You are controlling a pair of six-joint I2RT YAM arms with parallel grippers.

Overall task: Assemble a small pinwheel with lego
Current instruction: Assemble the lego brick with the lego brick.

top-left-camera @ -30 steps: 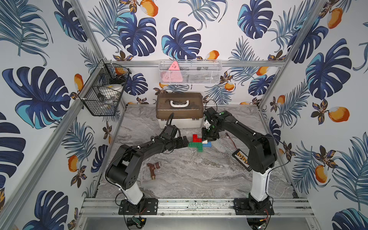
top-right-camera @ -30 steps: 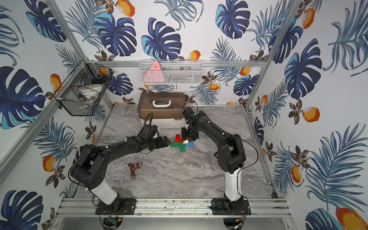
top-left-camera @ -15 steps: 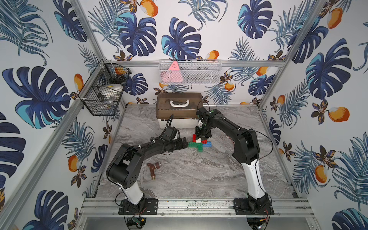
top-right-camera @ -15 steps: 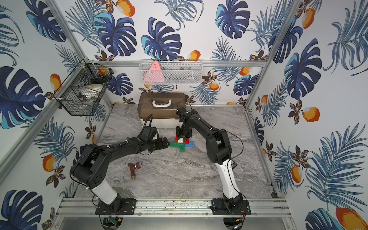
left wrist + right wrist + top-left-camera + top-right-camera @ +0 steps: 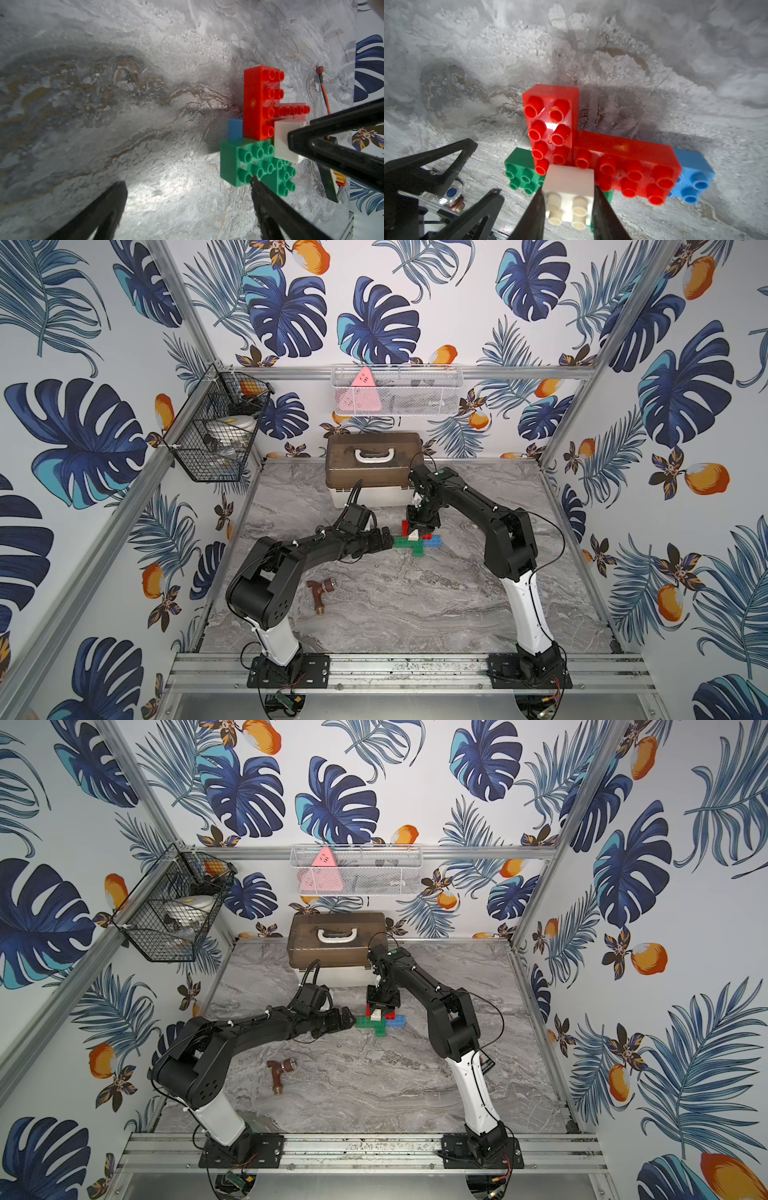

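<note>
Right gripper [image 5: 568, 193] clamped around white brick [image 5: 569, 178]

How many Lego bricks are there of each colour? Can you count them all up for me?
red bricks: 2
green bricks: 2
blue bricks: 2, one mostly hidden under a red one
white brick: 1
Total: 7

The left arm [image 5: 299, 549] and right arm [image 5: 505, 537] are finished in black, with white lower links [image 5: 528, 614], black base plates [image 5: 291, 668] and looped cables [image 5: 355, 491]
</note>
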